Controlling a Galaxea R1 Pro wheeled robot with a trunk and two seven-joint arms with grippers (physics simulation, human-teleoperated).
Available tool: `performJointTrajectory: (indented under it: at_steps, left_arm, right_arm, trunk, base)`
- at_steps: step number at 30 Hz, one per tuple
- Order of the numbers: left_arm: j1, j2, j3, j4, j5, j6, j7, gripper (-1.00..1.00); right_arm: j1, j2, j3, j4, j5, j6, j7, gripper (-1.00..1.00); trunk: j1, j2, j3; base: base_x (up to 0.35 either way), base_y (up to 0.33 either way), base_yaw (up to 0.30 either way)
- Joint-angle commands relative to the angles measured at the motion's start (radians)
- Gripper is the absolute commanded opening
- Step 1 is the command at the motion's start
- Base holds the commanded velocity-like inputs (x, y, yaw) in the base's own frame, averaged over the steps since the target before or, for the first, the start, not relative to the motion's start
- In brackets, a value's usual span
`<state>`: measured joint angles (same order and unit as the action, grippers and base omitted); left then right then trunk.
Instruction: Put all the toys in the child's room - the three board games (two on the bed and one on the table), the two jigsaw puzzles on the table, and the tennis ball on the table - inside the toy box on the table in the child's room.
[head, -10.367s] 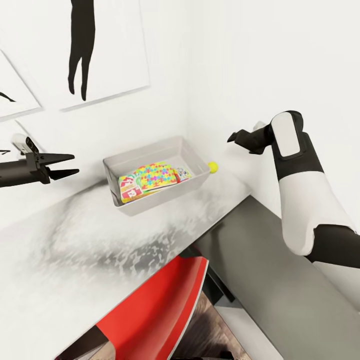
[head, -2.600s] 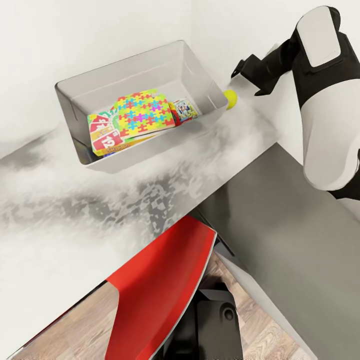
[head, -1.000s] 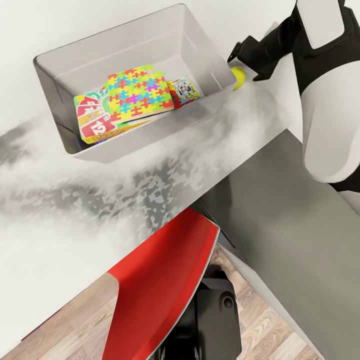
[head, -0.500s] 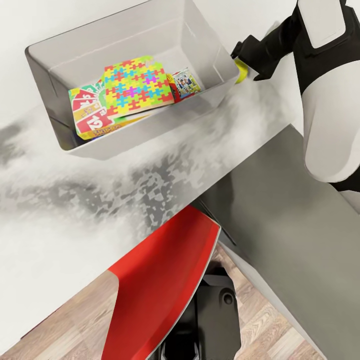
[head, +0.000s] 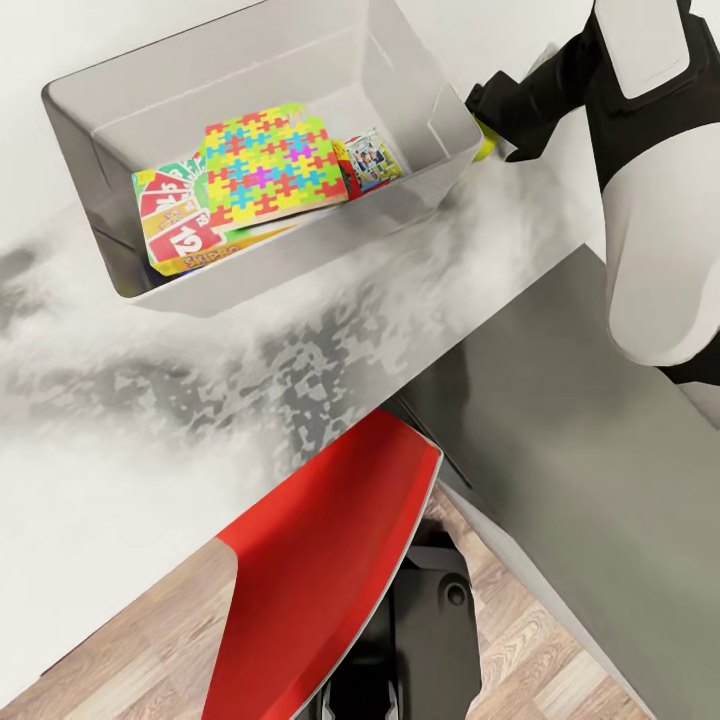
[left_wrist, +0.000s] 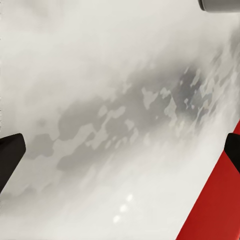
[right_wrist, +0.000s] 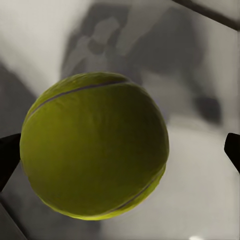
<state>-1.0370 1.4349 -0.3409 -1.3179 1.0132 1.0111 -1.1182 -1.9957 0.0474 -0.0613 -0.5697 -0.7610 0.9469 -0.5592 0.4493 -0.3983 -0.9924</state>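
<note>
The light-grey toy box (head: 290, 268) stands on the table (head: 300, 340) against the wall. Inside it a jigsaw puzzle (head: 265, 165) lies on top of a yellow, green and red board game (head: 175, 228), with a red board game (head: 372, 160) beside them. The tennis ball (head: 487, 148) sits on the table just outside the box's right end, mostly covered by my right gripper (head: 492, 125). In the right wrist view the tennis ball (right_wrist: 95, 145) sits between the spread fingertips of my open right gripper (right_wrist: 120, 152). My left gripper (left_wrist: 120, 152) is open over bare table top (left_wrist: 100, 100).
A red swivel chair (head: 320, 580) is tucked under the table's front edge. A lower dark-grey table section (head: 560, 420) runs to the right beneath my right arm. White walls close the corner behind the toy box. Wood floor (head: 520, 640) shows below.
The head view has drifted, so the toy box sits further left. My right gripper has closed in over the tennis ball, which is more hidden than before.
</note>
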Motion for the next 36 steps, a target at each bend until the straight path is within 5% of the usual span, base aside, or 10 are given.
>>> performJointTrajectory:
  at_steps: [1, 24, 25, 36]
  left_arm:
    - [-0.006, 0.001, -0.007, 0.001, 0.003, 0.005, -0.002, 1.0]
    - [-0.006, 0.0, -0.007, 0.001, 0.003, 0.004, -0.002, 1.0]
    - [-0.006, 0.0, -0.007, 0.001, 0.003, 0.004, -0.002, 1.0]
    - [-0.006, -0.001, -0.007, 0.001, 0.002, 0.004, -0.002, 1.0]
  right_arm:
    - [0.0, 0.001, -0.005, 0.0, -0.009, 0.001, -0.01, 1.0]
    - [0.002, -0.004, -0.006, 0.004, -0.018, 0.008, -0.005, 1.0]
    - [0.002, -0.005, -0.006, 0.004, -0.018, 0.008, -0.005, -1.0]
    - [0.002, -0.006, -0.006, 0.004, -0.02, 0.008, -0.005, -1.0]
  trunk:
    - [0.001, -0.002, -0.001]
    - [0.001, -0.002, -0.001]
    - [0.001, -0.002, -0.001]
    - [0.001, -0.002, -0.001]
  base:
    - [0.0, 0.0, 0.0]
    - [0.0, 0.0, 0.0]
    - [0.0, 0.0, 0.0]
    - [0.0, 0.0, 0.0]
